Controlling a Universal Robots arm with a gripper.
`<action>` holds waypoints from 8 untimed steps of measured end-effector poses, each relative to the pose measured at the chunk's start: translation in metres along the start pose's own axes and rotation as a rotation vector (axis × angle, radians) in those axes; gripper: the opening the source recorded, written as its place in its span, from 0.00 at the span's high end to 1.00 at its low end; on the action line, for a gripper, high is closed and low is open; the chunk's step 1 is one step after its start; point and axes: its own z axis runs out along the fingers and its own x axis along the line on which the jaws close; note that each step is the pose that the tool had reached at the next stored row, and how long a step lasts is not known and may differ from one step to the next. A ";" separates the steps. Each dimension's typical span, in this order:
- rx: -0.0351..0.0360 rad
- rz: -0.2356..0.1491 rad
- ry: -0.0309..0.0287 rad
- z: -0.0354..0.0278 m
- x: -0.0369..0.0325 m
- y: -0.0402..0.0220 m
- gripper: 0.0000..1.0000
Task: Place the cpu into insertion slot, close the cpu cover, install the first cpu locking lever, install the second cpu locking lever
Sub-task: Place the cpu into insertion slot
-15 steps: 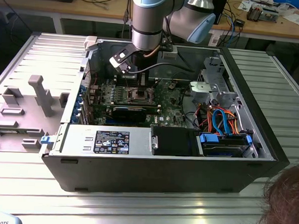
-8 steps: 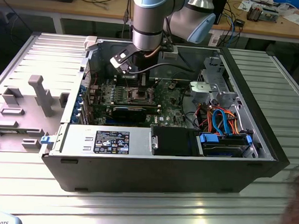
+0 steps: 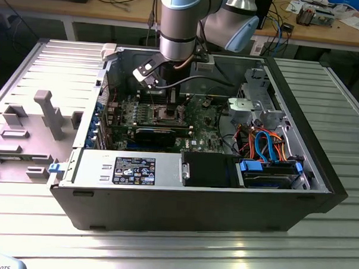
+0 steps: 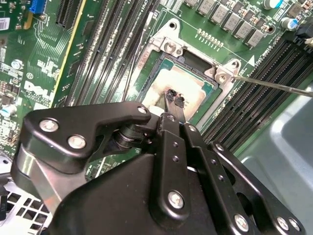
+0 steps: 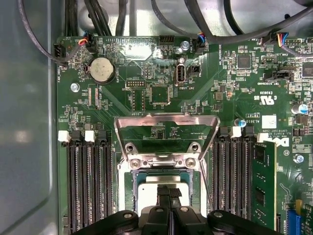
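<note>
While the cover (image 5: pixel 166 119) lies swung open | memory slots (image 5: pixel 90 186) crowd both socket (image 5: pixel 126 196) sides | black card (image 3: pixel 161 134) at exterior view's 6 o'clock of gripper (image 5: pixel 168 192) | gripper clenched, tips over chip (image 5: pixel 146 192) seated in socket

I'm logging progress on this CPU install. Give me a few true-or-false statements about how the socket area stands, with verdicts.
1. The cpu sits in the insertion slot. True.
2. The cpu cover is closed over the chip. False: it stands swung open, off the chip.
3. The pincer is shut, with its tips at the cpu's metal top. True.
4. Every memory slot beside the socket holds a module. False: one green memory module is fitted, and the black memory slots on the other side are empty.
</note>
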 end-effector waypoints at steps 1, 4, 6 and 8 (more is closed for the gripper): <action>0.0000 0.000 0.0000 -0.0018 -0.0001 0.0004 0.89; 0.0001 0.000 0.0001 -0.0087 -0.0003 0.0025 0.89; 0.0002 0.000 0.0001 -0.0155 -0.0006 0.0025 0.89; 0.0002 0.000 0.0000 -0.0206 -0.0008 0.0026 0.89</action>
